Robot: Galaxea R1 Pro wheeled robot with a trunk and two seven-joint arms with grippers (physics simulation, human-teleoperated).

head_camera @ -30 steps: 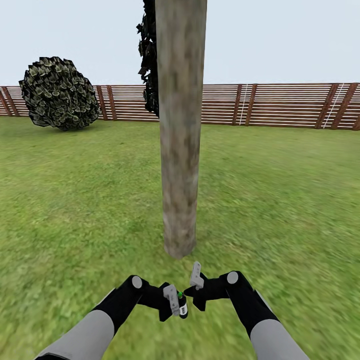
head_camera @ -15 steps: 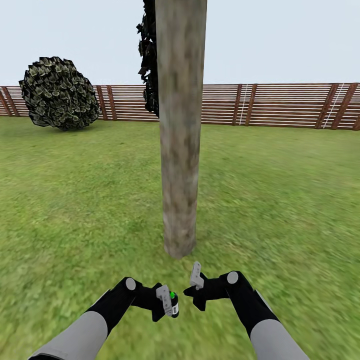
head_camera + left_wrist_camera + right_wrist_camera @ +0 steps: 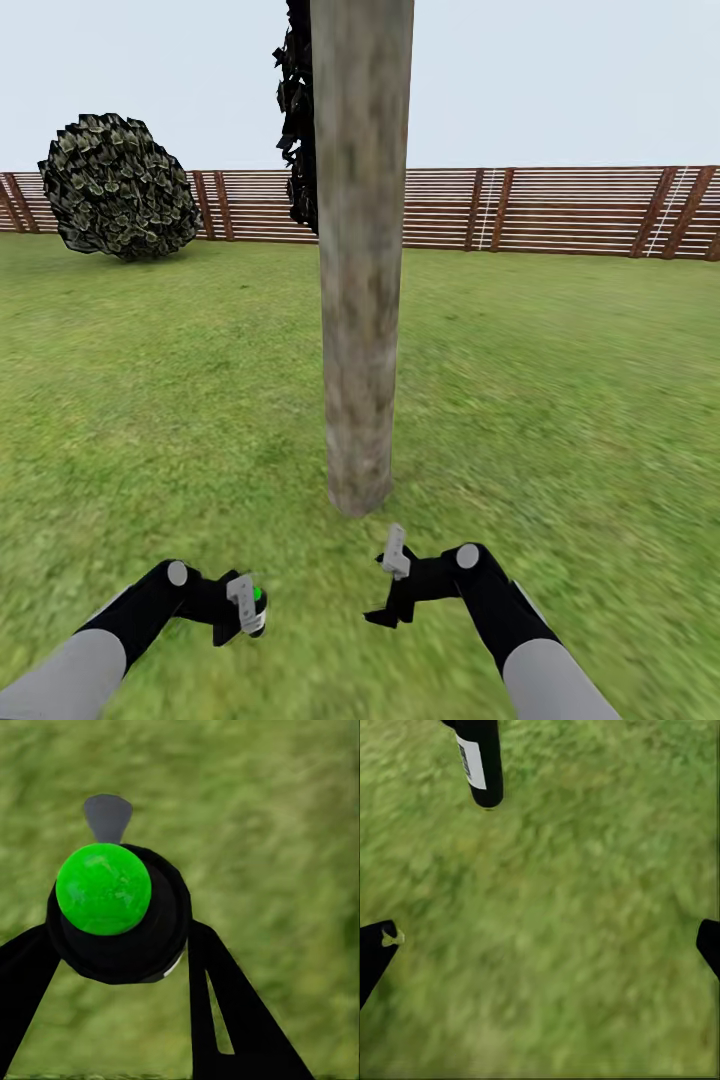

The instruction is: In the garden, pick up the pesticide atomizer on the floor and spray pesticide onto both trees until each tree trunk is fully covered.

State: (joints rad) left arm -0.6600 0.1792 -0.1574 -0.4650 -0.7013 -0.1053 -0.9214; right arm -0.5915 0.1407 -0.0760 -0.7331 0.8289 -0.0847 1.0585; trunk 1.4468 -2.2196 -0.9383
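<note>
Green cap up, the pesticide atomizer (image 3: 253, 608) sits clamped in your left end effector (image 3: 245, 607) at lower left, off to the side of the tree trunk (image 3: 360, 300). Your right end effector (image 3: 392, 585) hangs spread and empty, keeping clear.

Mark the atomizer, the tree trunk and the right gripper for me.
atomizer (image 3: 103, 889), left wrist view, on its green cap.
tree trunk (image 3: 360, 300), head view, middle of the pale column.
right gripper (image 3: 390, 585), head view, midway between its fingertips.
</note>
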